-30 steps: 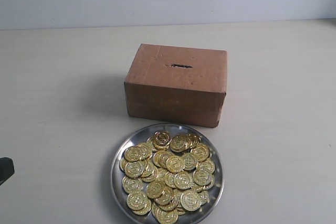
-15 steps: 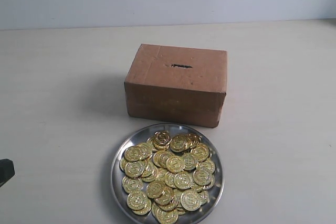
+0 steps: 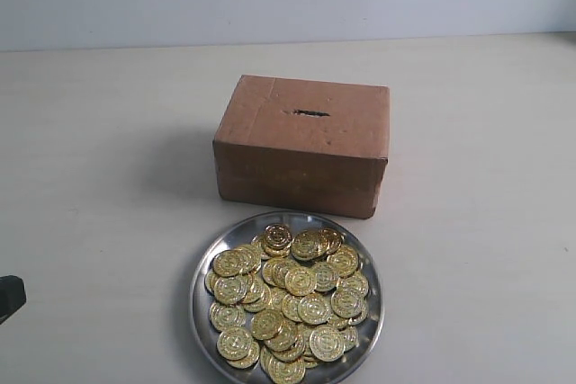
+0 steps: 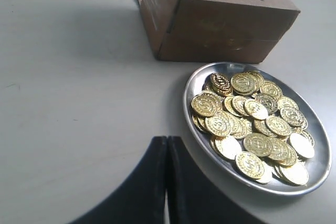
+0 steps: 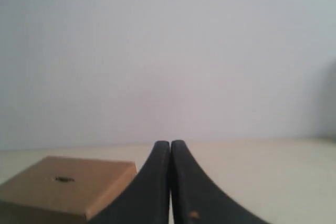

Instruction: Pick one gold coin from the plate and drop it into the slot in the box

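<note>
- Black left jaws are pressed together with nothing between them, low over the pale worktop [image 3: 108, 222].
- The step in hand looks like the approach before the pick. No coin is lifted yet, so the task is at its start.
- The plate [image 3: 200, 312] lies near the left jaws, ahead of them and toward the right arm's side. Its silver rim shows bare around a loose heap of gold coins [image 3: 288, 299], many of them overlapping.
- The next move calls for the left jaws to part, come down over one coin at the outside of the heap, and close across its edges. Overlapped coins may slide or come up in pairs.
- The box [image 3: 301, 173] stands beyond the plate from the left jaws, just apart from its rim. The slot [image 3: 310, 113] in its top face is dark and unblocked, and what is inside the box is hidden.
- The right jaws are likewise closed and empty. The box lies ahead of and below them, well apart, and the plate is out of their camera's sight.
</note>
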Action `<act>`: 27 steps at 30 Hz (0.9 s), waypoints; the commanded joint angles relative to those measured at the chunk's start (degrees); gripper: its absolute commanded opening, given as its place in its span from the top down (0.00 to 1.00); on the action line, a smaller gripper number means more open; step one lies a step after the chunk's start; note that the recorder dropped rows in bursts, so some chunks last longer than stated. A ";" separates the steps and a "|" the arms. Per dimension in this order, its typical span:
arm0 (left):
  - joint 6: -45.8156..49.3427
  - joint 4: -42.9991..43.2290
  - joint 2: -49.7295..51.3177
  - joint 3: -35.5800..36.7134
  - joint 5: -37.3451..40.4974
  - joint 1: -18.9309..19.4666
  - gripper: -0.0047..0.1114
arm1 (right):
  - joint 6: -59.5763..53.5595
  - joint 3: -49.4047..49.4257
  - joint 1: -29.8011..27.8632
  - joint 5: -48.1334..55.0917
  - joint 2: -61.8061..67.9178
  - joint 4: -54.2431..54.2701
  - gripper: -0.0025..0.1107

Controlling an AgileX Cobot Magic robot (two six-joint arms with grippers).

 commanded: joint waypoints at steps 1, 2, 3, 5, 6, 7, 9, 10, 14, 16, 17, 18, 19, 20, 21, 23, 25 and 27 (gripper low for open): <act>-0.23 -0.22 -0.05 0.20 -0.24 -0.16 0.96 | -5.24 0.27 -0.35 9.41 -0.38 4.73 0.98; -0.23 -0.22 -0.05 0.20 -0.24 -0.16 0.96 | -6.26 0.27 -0.35 9.83 -0.38 4.73 0.98; -0.23 -0.22 -0.05 0.20 -0.24 -0.16 0.96 | -6.55 0.27 -0.35 10.48 -0.38 4.73 0.98; -0.23 -0.22 -0.05 0.20 -0.24 -0.16 0.96 | -7.57 0.27 -0.35 12.56 -0.38 5.43 0.98; -0.23 -0.22 -0.05 0.20 -0.24 -0.16 0.96 | -8.67 0.27 -0.35 14.06 -0.38 6.56 0.98; -0.23 -0.22 -0.05 0.20 -0.24 -0.16 0.96 | -9.96 0.27 -0.35 14.85 -0.38 7.47 0.98; -0.23 -0.22 -0.05 0.20 -0.24 -0.16 0.96 | -12.38 0.27 -0.35 14.64 -0.38 9.71 0.98; -0.23 -0.22 -0.05 0.20 -0.24 -0.16 0.96 | -13.34 0.27 -0.35 14.64 -0.38 10.66 0.98; -0.23 -0.22 -0.05 0.20 -0.24 -0.16 0.96 | -23.29 0.27 -0.35 14.52 -0.38 18.50 0.98; -0.23 -0.22 -0.05 0.20 -0.24 -0.16 0.96 | -24.63 0.27 -0.35 14.75 -0.38 20.36 0.98; -0.23 -0.22 -0.05 0.20 -0.24 -0.16 0.96 | -24.63 0.27 -0.35 14.72 -0.38 20.24 0.98; -0.23 -0.22 -0.05 0.20 -0.24 -0.16 0.96 | -24.63 0.27 -0.35 14.77 -0.38 20.25 0.98; -0.23 -0.22 -0.05 0.20 -0.24 -0.16 0.96 | -24.63 0.27 -0.35 14.77 -0.38 20.25 0.98; -0.23 -0.22 -0.05 0.20 -0.24 -0.16 0.96 | -24.51 0.27 -0.35 14.86 -0.38 20.25 0.98; -0.23 -0.22 -0.05 0.20 -0.24 -0.16 0.96 | -24.51 0.27 -0.35 14.86 -0.38 20.25 0.98; -0.23 -0.22 -0.05 0.20 -0.24 -0.16 0.96 | -23.67 0.27 -0.35 14.86 -0.38 20.25 0.98; -0.23 -0.22 -0.05 0.20 -0.24 -0.16 0.96 | -23.34 0.27 -0.35 14.86 -0.38 20.13 0.98; -0.23 -0.22 -0.05 0.20 -0.24 -0.16 0.96 | -23.34 0.27 -0.35 14.86 -0.38 20.13 0.98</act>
